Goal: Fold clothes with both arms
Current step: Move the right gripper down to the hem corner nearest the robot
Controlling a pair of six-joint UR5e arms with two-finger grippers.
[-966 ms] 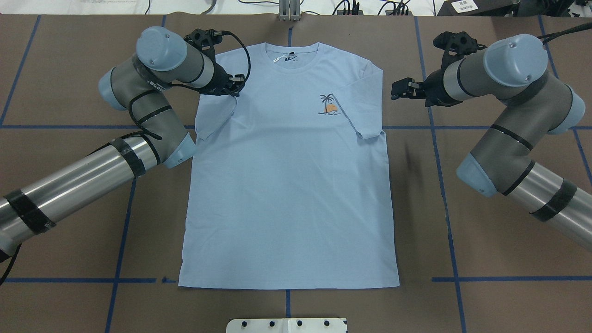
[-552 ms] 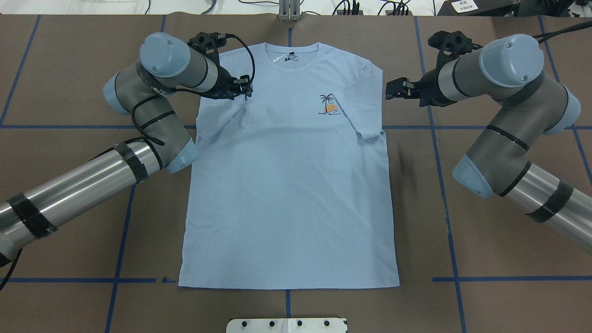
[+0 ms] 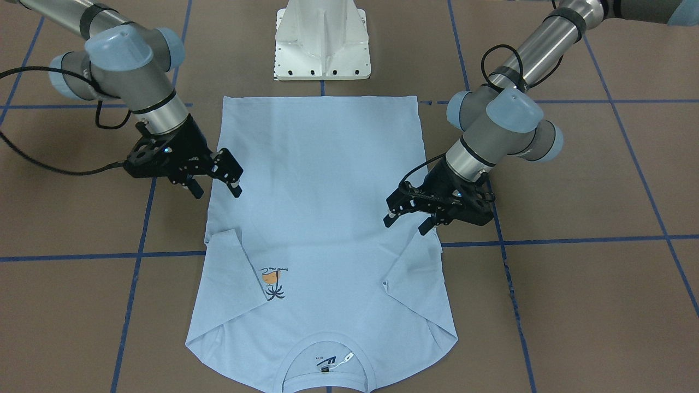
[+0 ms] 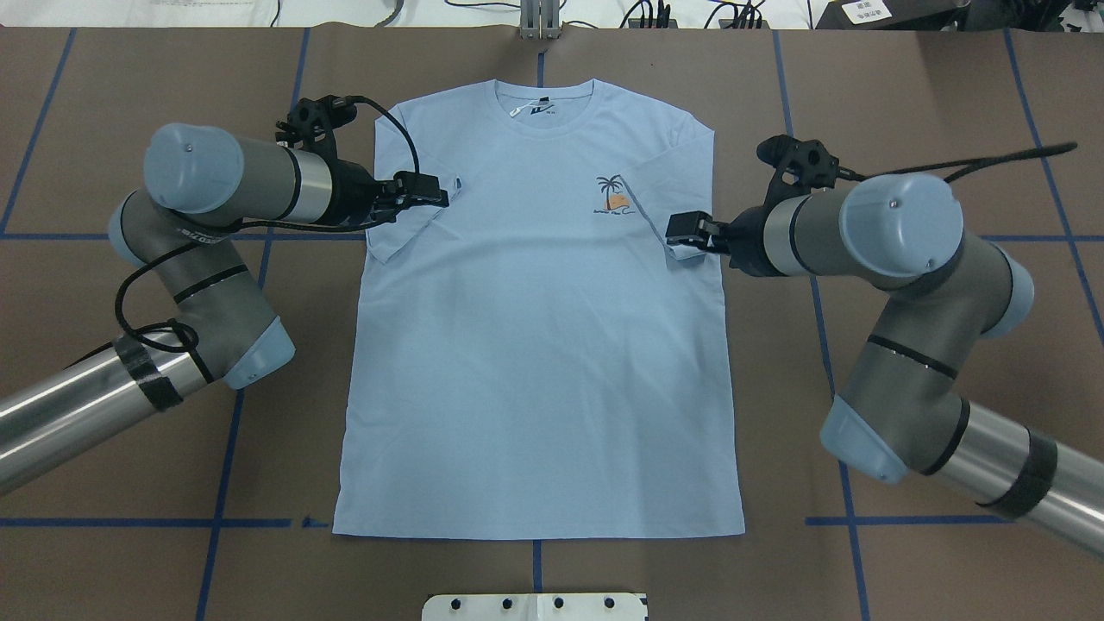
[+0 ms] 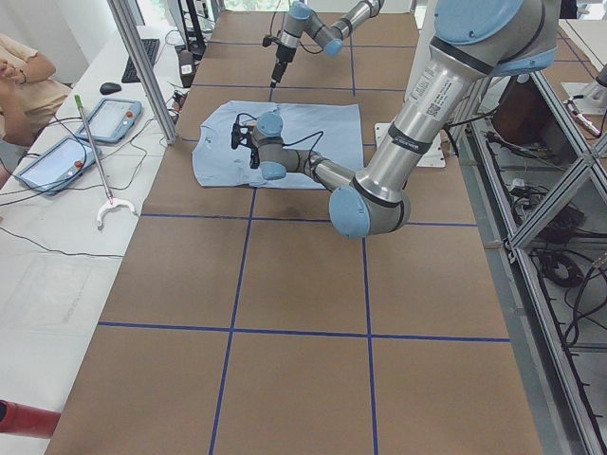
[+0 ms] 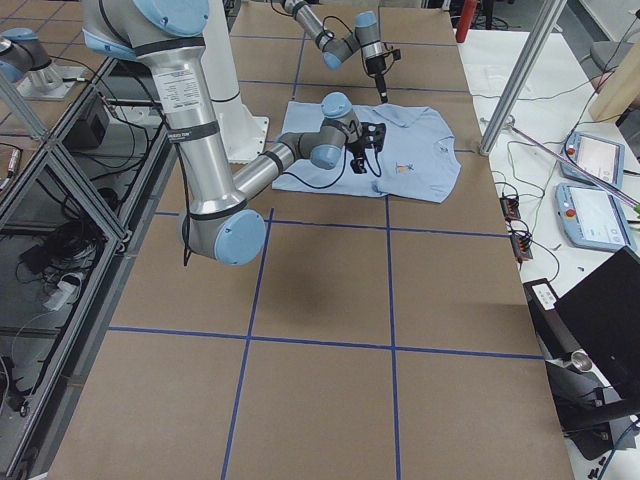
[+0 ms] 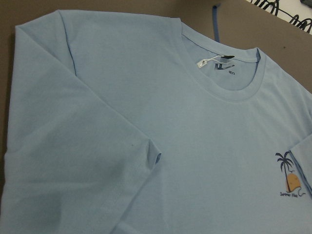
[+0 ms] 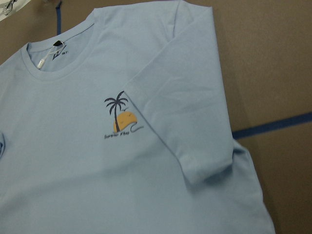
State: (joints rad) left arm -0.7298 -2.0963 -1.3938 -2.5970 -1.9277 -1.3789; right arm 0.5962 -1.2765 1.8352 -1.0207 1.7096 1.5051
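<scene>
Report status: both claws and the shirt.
Left claw open, empty, over a folded-in sleeve of the light blue short-sleeved T-shirt. Right claw open, empty, at the opposite sleeve. Shirt flat, both sleeves folded in. Nothing lying on it.

Left arm point(image 4: 220, 185) and right arm point(image 4: 897, 237): shiny silver tubes, grey joints capped pale blue, black tape bands, black cables looping at the wrists; left claw point(image 4: 440, 194) and right claw point(image 4: 681, 236) all black; white flanged pedestal point(image 3: 322, 43), dark screws along its edge
</scene>
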